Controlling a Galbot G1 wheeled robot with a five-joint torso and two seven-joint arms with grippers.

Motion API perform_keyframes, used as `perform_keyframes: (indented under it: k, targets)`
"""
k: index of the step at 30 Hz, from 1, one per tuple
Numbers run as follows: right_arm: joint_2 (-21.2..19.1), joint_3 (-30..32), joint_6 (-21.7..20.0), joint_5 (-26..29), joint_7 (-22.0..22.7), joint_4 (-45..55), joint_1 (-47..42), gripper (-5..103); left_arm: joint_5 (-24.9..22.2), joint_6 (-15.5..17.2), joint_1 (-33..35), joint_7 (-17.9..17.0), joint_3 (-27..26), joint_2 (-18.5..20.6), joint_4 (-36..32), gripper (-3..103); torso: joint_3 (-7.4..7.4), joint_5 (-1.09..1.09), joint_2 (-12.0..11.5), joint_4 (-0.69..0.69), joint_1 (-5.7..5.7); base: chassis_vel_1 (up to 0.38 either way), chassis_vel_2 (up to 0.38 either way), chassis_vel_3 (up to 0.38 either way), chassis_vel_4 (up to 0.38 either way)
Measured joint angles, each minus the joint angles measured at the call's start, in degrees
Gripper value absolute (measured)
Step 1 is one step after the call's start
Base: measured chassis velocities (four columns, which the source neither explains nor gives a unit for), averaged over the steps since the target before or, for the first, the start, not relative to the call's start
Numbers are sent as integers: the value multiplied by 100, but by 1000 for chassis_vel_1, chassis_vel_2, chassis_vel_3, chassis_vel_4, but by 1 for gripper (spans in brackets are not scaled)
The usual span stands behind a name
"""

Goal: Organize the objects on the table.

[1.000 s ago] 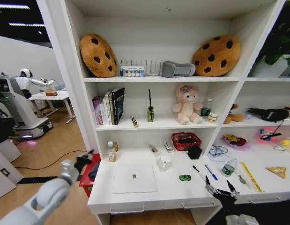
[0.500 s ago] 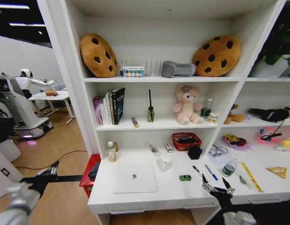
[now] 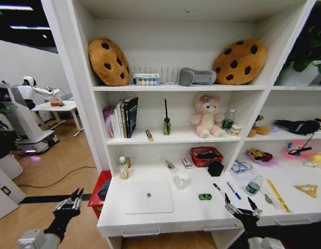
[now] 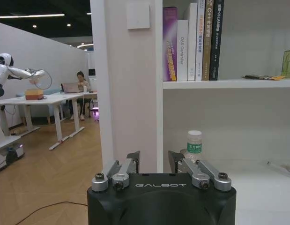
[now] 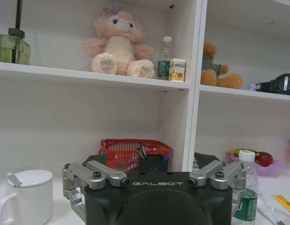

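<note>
Left gripper: held open and empty, raised beside the table — its edge could be clipped.
Laptop: flat, front-left; thin, so easily missed.
Toy car: could be rolled away.
Pens: near the right gripper — open, could scatter them.

Each matte black claw housing carries white "GALBOT" lettering below the fingers. The left claw and right claw have silver-grey metal finger links fastened with dark round screws.
</note>
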Motion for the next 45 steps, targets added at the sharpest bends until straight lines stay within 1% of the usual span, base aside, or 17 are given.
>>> perform_keyframes:
  k: [2,3,4,5,6,7,8,9,12,13,14,16,17,18,28,40,45]
  targets:
    - [43,-23,210,-92,-66,19,-92,100,166,-36,19,-24,152,-231,-60,44,0,0,0,0,0,0,0,0,0]
    - [43,-23,210,-92,-66,19,-92,100,166,-36,19,-24,152,-231,-60,44,0,0,0,0,0,0,0,0,0]
    - [55,-41,277,-111,-77,19,-118,100,209,-50,37,-24,192,-289,-77,49,0,1,0,0,0,0,0,0,0]
    - [61,-53,330,-126,-98,16,-136,100,240,-61,53,-24,223,-332,-94,49,0,1,0,0,0,0,0,0,0]
    - [61,-62,428,-232,-124,-6,-171,100,272,-69,67,-26,256,-379,-114,60,0,1,0,1,0,0,0,0,0]
    - [61,-62,428,-232,-124,-6,-171,100,272,-69,67,-26,256,-379,-114,60,0,1,0,1,0,0,0,0,0]
    - [50,-56,453,-309,-149,-30,-191,100,277,-71,67,-34,268,-390,-117,66,0,1,0,0,0,0,0,0,0]
    - [50,-56,453,-309,-149,-30,-191,100,277,-71,67,-34,268,-390,-117,66,0,1,0,0,0,0,0,0,0]
    - [-33,15,440,-289,-181,-81,-267,100,324,-72,52,-71,360,-403,-98,81,0,0,0,0,1,0,0,0,0]
    - [-33,15,440,-289,-181,-81,-267,100,324,-72,52,-71,360,-403,-98,81,0,0,0,0,1,0,0,0,0]
    - [-35,46,477,-217,-154,-90,-273,100,342,-72,44,-75,404,-420,-89,87,0,0,0,0,1,0,0,0,0]
    - [-30,73,564,-153,-131,-97,-280,100,356,-71,35,-78,449,-441,-85,87,0,0,0,0,1,0,0,0,0]
    - [-18,83,685,-136,-101,-99,-287,100,367,-71,23,-83,502,-458,-79,97,0,0,0,0,1,0,0,0,0]
    - [-5,85,751,-182,-78,-99,-290,100,380,-71,11,-85,534,-463,-69,99,0,0,0,0,1,0,0,0,0]
    - [62,50,802,-318,-38,68,-285,100,371,-57,5,-104,553,-456,-50,100,0,0,0,1,1,0,0,0,0]
    - [89,69,867,-279,-35,43,-385,100,413,-48,36,-112,652,-494,-51,100,0,0,0,0,0,-9,-8,6,9]
    - [100,76,898,-134,-15,-45,-408,100,499,-47,71,-116,747,-527,-35,100,0,0,0,1,0,-132,-144,150,136]
